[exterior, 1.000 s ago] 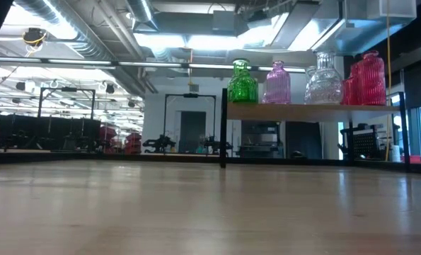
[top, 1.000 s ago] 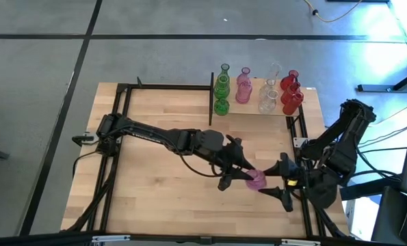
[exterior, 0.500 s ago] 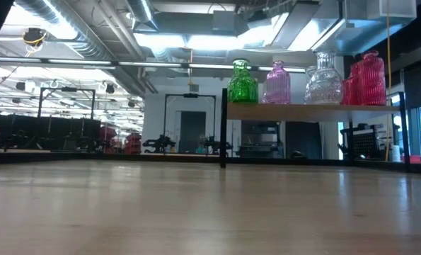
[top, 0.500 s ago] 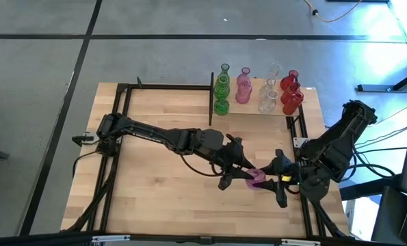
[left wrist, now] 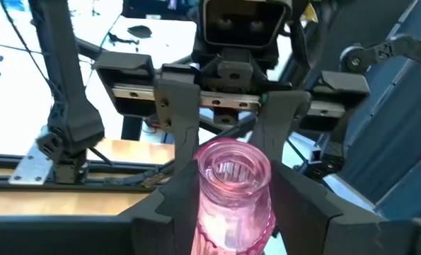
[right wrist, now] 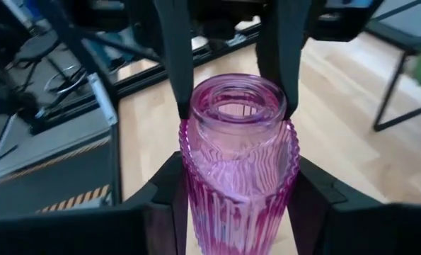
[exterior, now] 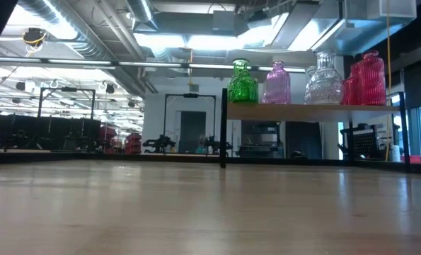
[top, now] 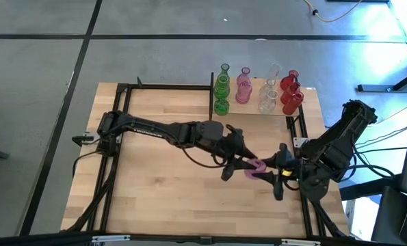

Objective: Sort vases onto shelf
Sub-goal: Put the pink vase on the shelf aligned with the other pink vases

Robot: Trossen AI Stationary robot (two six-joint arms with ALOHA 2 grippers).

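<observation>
A ribbed pink vase (top: 255, 167) sits between both grippers near the table's right side, mouth up. My left gripper (top: 239, 164) reaches it from the left and is shut on it. My right gripper (top: 271, 171) faces it from the right, with its fingers against the vase's sides. The shelf (top: 251, 109) stands at the far right and carries green vases (top: 221, 90), a pink vase (top: 243, 85), clear vases (top: 268, 92) and red vases (top: 291, 92). The low view shows only the shelf (exterior: 309, 111) with its vases, no gripper. My left gripper pinches the pink vase between its two fingers (left wrist: 178, 202), on the sides below the mouth (left wrist: 231, 166), coming from the table's left. The vase stands roughly upright; its base is hidden. My right gripper has a finger (right wrist: 169, 191) on each side of the ribbed body (right wrist: 238, 184), coming from the table's right, opposite the left fingers. The base is hidden here too.
A black metal frame (top: 121, 137) runs along the tabletop's edges, with an upright post (top: 211, 96) at the shelf's left end. Bare wood lies across the table's left and middle. Cables and the right arm's base (top: 347, 137) stand off the right edge.
My right gripper has moved a little toward the far edge and closed its fingers onto the pink vase. My left gripper has carried the vase a little toward the far edge and kept hold of it.
</observation>
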